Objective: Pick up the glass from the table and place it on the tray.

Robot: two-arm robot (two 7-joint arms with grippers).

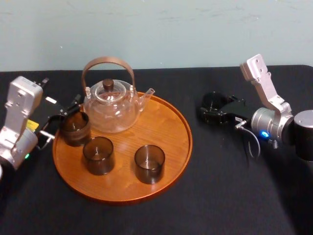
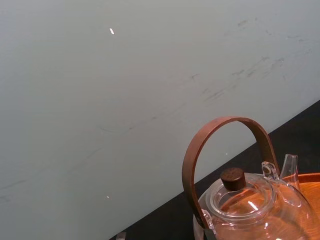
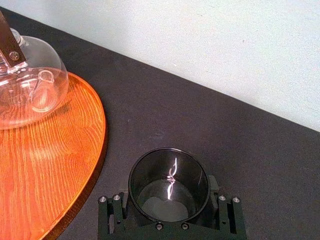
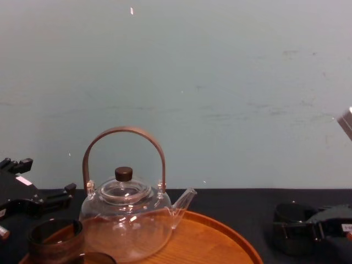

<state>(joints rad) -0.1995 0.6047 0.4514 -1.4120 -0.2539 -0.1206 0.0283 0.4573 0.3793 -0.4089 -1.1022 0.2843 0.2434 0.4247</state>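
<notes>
Glass [image 3: 169, 175]: it stands upright on the worktop [image 1: 234, 196], near the right rim of the tray [image 1: 164, 125] but apart from it, inside my right pincer. That is the far end of the row, so I begin at the other.

My left pincer [image 1: 62, 117] sits at the tray's left edge, close by the left tumbler [image 1: 74, 128]. I judge it waits there to keep out of the other arm's way. It is wide open, though it merges with the dark tumbler and the black cloth.

The middle tumbler [image 1: 98, 155] and right tumbler [image 1: 149, 163] stand in front of the teapot [image 1: 110, 105], which takes the back of the tray with its spout to the right. That leaves bare wood on the right side, which looks to me the natural spot for mine.

My right pincer [image 1: 211, 108] has one jaw on each side of the glass, and by the look of it both press on the wall, so I take it as clamped. Gripping across the middle keeps the mouth up for the carry.

I cannot make out whether the base touches the cloth or hangs just clear. From the head the glass is nearly lost against the black pincer. The chest view cuts off the tray's front.
</notes>
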